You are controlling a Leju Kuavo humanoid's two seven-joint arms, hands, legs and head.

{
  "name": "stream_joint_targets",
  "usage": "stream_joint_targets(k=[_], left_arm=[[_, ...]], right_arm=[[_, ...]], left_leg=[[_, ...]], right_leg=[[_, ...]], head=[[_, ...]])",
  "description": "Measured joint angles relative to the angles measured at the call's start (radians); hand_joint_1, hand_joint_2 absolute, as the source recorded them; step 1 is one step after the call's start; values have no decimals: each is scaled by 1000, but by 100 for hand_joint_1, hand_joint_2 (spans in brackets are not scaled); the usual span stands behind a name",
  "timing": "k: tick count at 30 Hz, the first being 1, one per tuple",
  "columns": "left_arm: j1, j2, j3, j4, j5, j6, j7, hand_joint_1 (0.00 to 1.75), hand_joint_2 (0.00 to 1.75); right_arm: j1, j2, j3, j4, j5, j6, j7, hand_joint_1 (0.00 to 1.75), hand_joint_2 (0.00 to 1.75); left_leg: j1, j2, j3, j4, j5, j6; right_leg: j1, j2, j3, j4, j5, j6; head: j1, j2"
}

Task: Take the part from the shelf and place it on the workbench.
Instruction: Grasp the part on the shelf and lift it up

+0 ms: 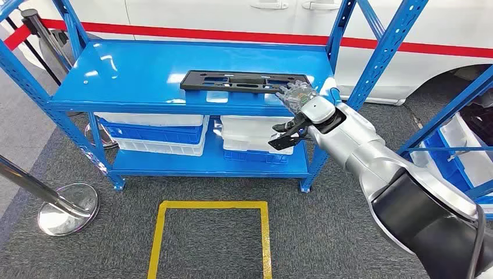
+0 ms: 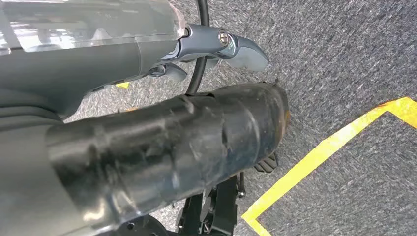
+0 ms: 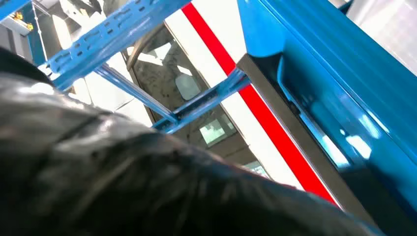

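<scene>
at the far left of the head view a chrome stanchion base (image 1: 68, 209) is seen on the grey carpet (image 1: 325, 232), with a yellow taped square (image 1: 208, 238) marked on the floor just to its right. the blue shelf (image 1: 139, 72) is set behind these; white and blue bins (image 1: 154, 132) are stacked on its lower level. the black flat part (image 1: 244, 81) is laid on the top level, toward the right end. the right hand (image 1: 299, 96) is placed at the part's right end, fingers lying over its edge; whether the part is actually gripped cannot be told, as the fingers are blurred. a white vehicle is parked behind the shelf and a red barrier belt. a second blue rack (image 1: 459, 145) is seen at the far right. in the left wrist view the left hand (image 2: 162, 152) is hung over the carpet, a thumb and pale fingertips (image 2: 246, 51) showing and nothing seen in it; open or closed cannot be told.
</scene>
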Motion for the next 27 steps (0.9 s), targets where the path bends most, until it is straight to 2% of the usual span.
stream_joint_targets(k=[4,8,12,13,14,17,18,19,20,22,23,25,27], left_arm=[[0,0,1,0,0,0,1,0,0],[-1,4,2,0,-4,3,1,0,0],[-1,13,2,0,-11,6,-4,0,0],[-1,14,2,0,-12,6,-4,0,0],[-1,15,2,0,-13,6,-4,0,0],[-3,16,2,0,-14,6,-5,0,0],[-3,16,2,0,-15,5,-5,0,0],[-3,16,2,0,-15,4,-5,0,0],[-3,16,2,0,-15,3,-5,0,0],[-3,15,2,0,-14,3,-6,0,0],[-3,15,2,0,-15,3,-6,0,0],[-4,14,2,0,-16,2,-6,0,0],[-3,14,2,0,-17,0,-5,0,0]], right_arm=[[0,-1,0,4,5,0,-8,0,0],[0,0,0,3,18,1,-16,0,0],[-1,4,0,2,26,2,-21,0,0],[-1,4,0,2,28,2,-21,0,0],[-3,4,0,2,29,3,-21,0,0],[-4,5,0,2,31,3,-23,0,0],[-2,6,0,2,32,3,-24,0,0],[-1,6,0,2,33,4,-24,0,0],[-1,6,0,2,34,4,-24,0,0],[-4,6,0,2,36,5,-25,0,0],[-6,6,0,2,37,6,-26,0,0],[-11,8,0,0,40,10,-26,0,0],[-14,10,0,-1,42,14,-26,0,0]], left_leg=[[-3,0,-1,1,0,0],[-8,0,-1,2,-2,4],[-9,1,5,-8,1,18],[-8,1,10,-14,4,23],[-8,2,14,-18,6,28],[-16,3,16,-22,7,37],[-20,2,15,-22,6,38],[-24,1,16,-21,6,39],[-26,-1,18,-21,6,39],[-29,-4,22,-20,4,36],[-30,-4,24,-20,4,33],[-29,-5,23,-20,7,23],[-29,-5,21,-14,12,9]], right_leg=[[-1,0,0,-1,1,2],[-6,0,1,-3,1,12],[-11,0,3,4,9,28],[-11,0,-1,19,0,28],[-11,0,-14,48,-23,25],[-2,2,-100,224,-120,12],[2,2,-124,269,-136,6],[6,2,-131,280,-132,-1],[10,2,-119,252,-110,-9],[22,3,-60,123,-40,-27],[29,2,-38,66,-22,-35],[40,4,-23,13,-13,-48],[42,4,-15,3,-4,-59]], head=[[0,0],[0,0],[0,0],[0,0],[0,0],[0,0],[0,0],[0,0],[0,0],[0,0],[0,0],[0,0],[0,0]])
